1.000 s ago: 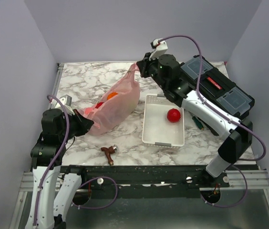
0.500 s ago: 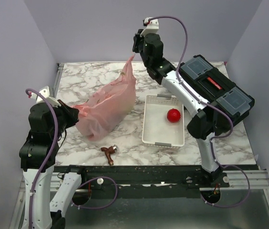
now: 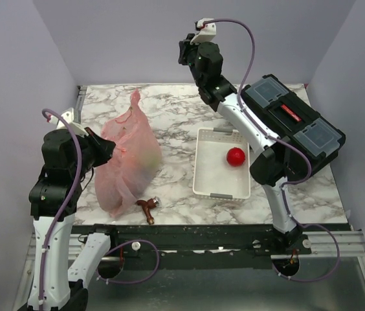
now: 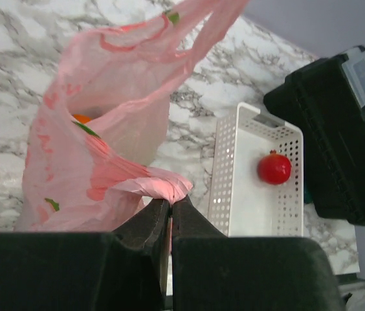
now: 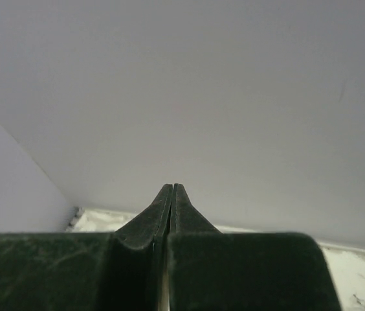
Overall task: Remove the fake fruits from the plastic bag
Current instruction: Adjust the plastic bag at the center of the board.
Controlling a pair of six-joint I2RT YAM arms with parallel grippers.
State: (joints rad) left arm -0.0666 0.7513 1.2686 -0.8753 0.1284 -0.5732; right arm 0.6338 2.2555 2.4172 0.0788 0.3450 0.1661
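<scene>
Bright, even light falls from above in the top view, leaving only soft, faint shadows on the surface (image 3: 176, 123) beside the bag (image 3: 127, 162), and detail is sharp. In the left wrist view light passes through the bag so that it glows, while the left end effector (image 4: 171, 202) below it is a dark, slightly soft mass. The right end effector (image 5: 171, 188) is likewise underexposed against a plain, smoothly lit wall (image 5: 234, 97).
</scene>
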